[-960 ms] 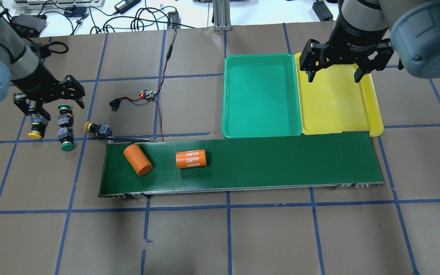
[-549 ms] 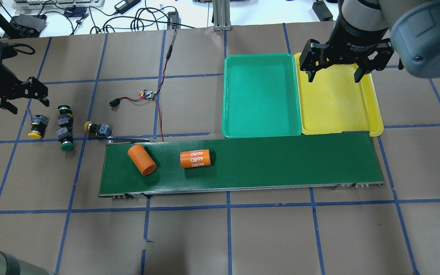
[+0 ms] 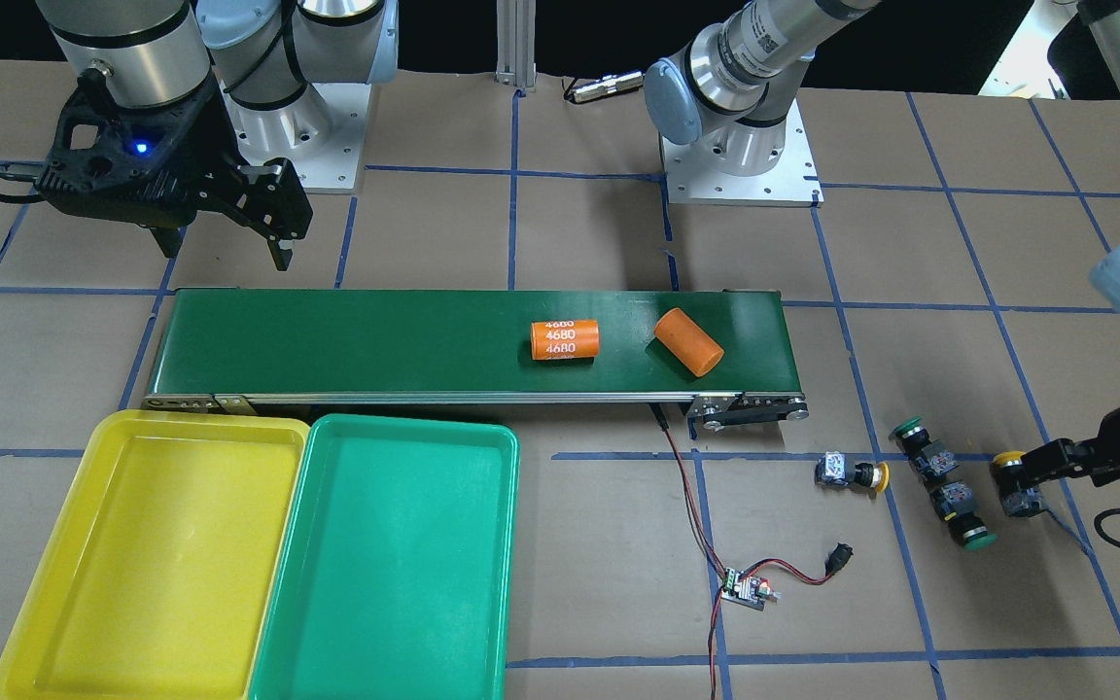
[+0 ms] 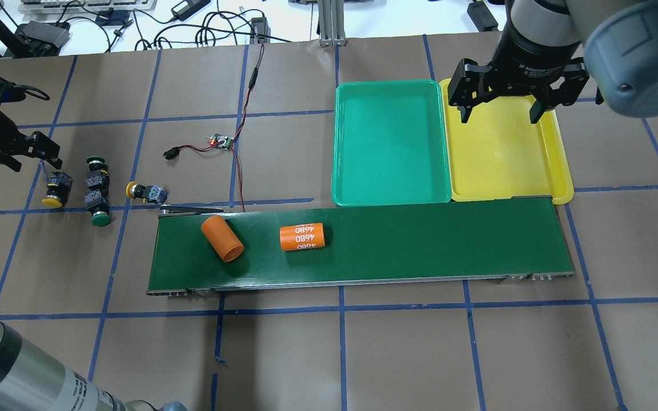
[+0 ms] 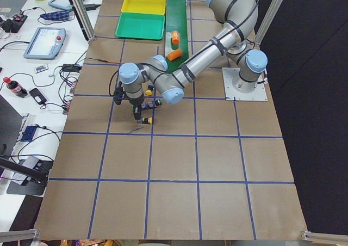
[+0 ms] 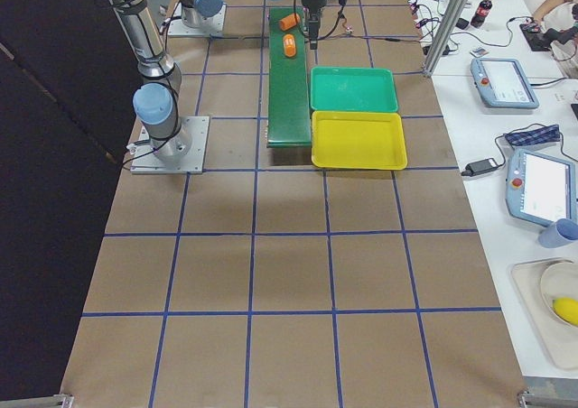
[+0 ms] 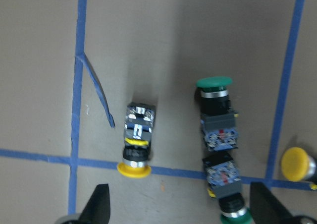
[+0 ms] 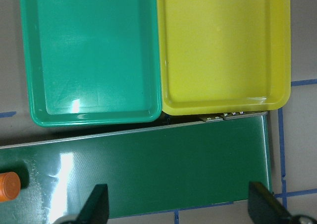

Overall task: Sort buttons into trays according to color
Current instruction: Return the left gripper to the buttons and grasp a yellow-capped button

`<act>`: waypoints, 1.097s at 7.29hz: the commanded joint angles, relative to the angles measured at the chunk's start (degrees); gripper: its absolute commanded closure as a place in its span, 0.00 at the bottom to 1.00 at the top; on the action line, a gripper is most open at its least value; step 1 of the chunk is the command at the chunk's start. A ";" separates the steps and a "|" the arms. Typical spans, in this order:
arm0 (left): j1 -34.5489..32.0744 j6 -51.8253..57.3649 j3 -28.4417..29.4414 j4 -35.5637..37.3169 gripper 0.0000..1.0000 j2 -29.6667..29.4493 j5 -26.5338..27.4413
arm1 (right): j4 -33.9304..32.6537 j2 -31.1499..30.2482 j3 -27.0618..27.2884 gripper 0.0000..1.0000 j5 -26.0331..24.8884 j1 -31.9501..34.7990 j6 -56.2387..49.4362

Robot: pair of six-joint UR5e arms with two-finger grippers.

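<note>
Four buttons lie on the table left of the belt: a yellow one point(image 4: 55, 191), two green ones end to end point(image 4: 96, 171) point(image 4: 96, 208), and a second yellow one point(image 4: 145, 192). My left gripper point(image 4: 35, 160) is open and empty, just left of and beyond the leftmost yellow button point(image 7: 136, 140). In the left wrist view the green pair point(image 7: 220, 135) sits between the open fingers point(image 7: 99, 204). My right gripper point(image 4: 499, 117) is open and empty high above the right half of the belt. The green tray point(image 4: 389, 142) beside it is empty.
A long dark green conveyor belt point(image 4: 420, 240) runs in front of the trays and carries a plain orange cylinder point(image 4: 221, 238) and one printed "4680" point(image 4: 302, 237). A small circuit board point(image 4: 220, 141) with red wires lies behind the belt's left end.
My left gripper has drawn back to the left, from over the buttons to beside them. Both orange cylinders have moved right along the belt. The right gripper has not moved.
</note>
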 commanded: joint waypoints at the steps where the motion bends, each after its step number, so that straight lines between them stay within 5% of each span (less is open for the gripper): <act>1: 0.52 4.00 0.55 2.29 0.00 -3.68 -0.24 | 0.00 0.00 0.00 0.00 0.00 0.00 0.00; 2: 0.52 4.38 0.63 2.29 0.05 -4.73 -0.33 | 0.00 0.00 0.00 0.00 0.00 0.00 0.00; 3: 0.52 4.38 0.20 2.29 0.68 -5.09 -0.24 | 0.00 0.00 0.00 0.00 0.00 0.00 0.00; 4: 0.43 4.73 0.11 2.29 1.00 -5.09 -0.24 | 0.00 0.00 0.00 0.00 0.00 0.00 0.00; 8: -1.58 3.42 1.51 -2.60 1.00 1.03 -0.07 | 0.00 0.00 0.00 0.00 0.00 0.00 0.00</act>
